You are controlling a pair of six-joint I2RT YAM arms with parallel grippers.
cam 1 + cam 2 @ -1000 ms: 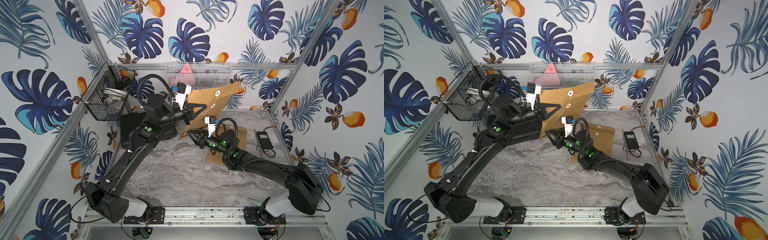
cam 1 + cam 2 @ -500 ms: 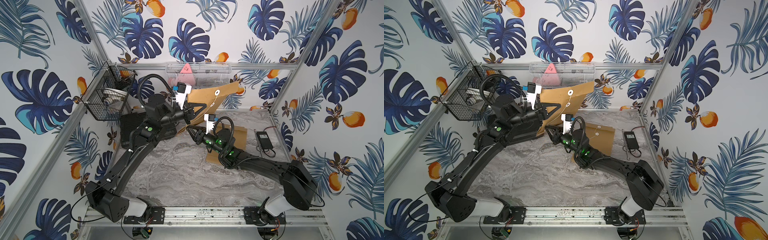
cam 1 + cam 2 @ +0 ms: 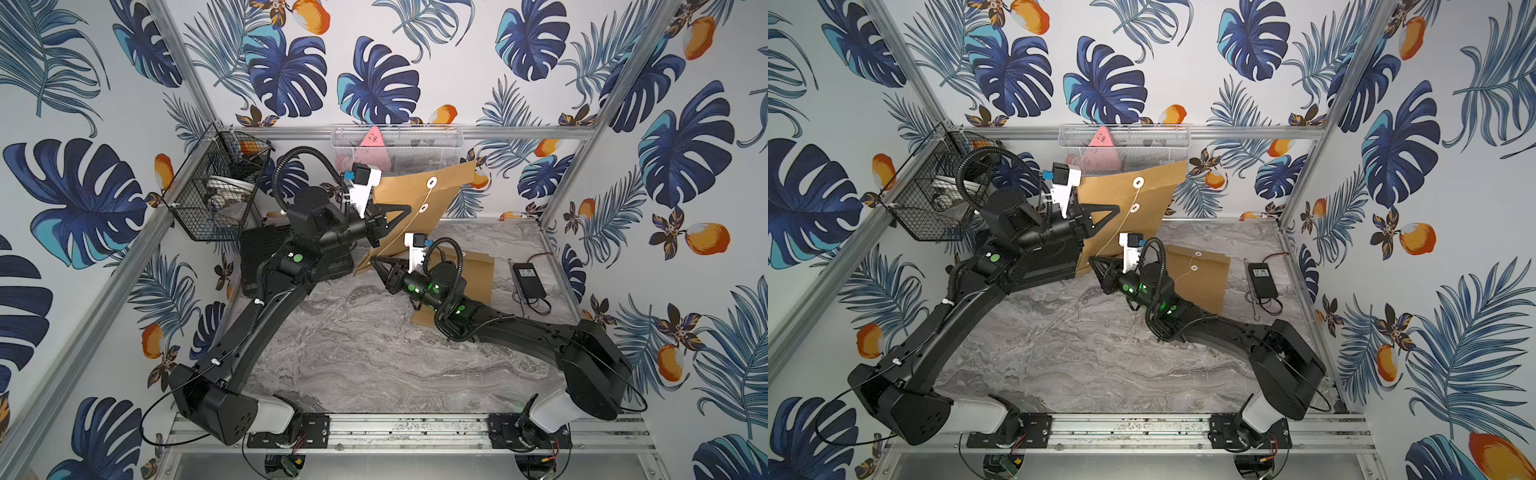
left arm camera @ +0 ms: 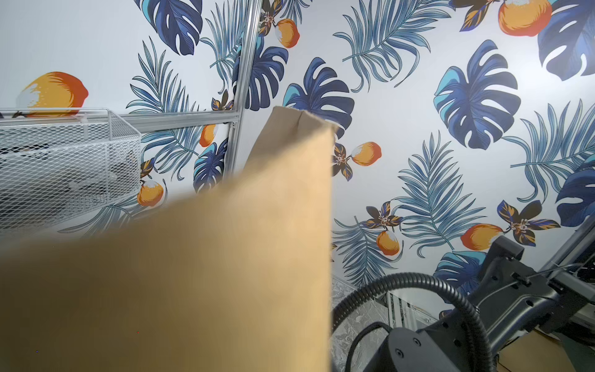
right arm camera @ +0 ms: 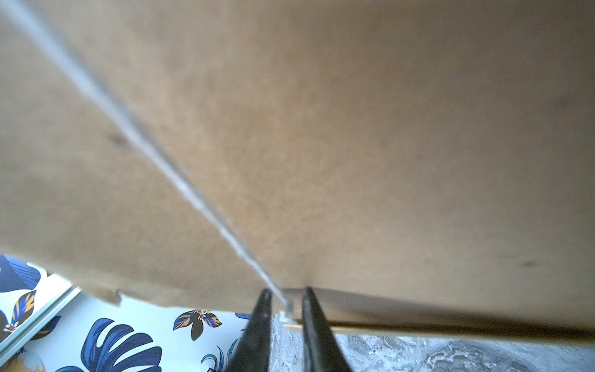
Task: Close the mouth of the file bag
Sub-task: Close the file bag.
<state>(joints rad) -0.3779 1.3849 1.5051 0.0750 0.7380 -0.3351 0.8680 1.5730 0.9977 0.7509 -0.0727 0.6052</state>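
The brown paper file bag (image 3: 436,189) (image 3: 1158,195) is held up off the table, tilted, at the back. My left gripper (image 3: 405,210) (image 3: 1113,210) is shut on its side edge; in the left wrist view the file bag (image 4: 225,273) hides the jaws. A white string (image 3: 401,232) (image 3: 1115,232) runs from the lower white disc down the bag's face to its low corner. My right gripper (image 3: 372,258) (image 3: 1090,259) (image 5: 286,291) sits at that corner. Its jaws stand a little apart, with the end of the string (image 5: 161,161) between them, under the file bag (image 5: 354,128).
A second brown file bag (image 3: 473,270) (image 3: 1204,274) lies flat under the right arm. A black power adapter (image 3: 528,276) with its cable lies at the right. A black wire basket (image 3: 216,195) hangs at the left, a white mesh basket (image 3: 415,143) on the back wall.
My right gripper has hardly moved, still at the bag's low corner and the string's end. The left arm and the bag have hardly moved.
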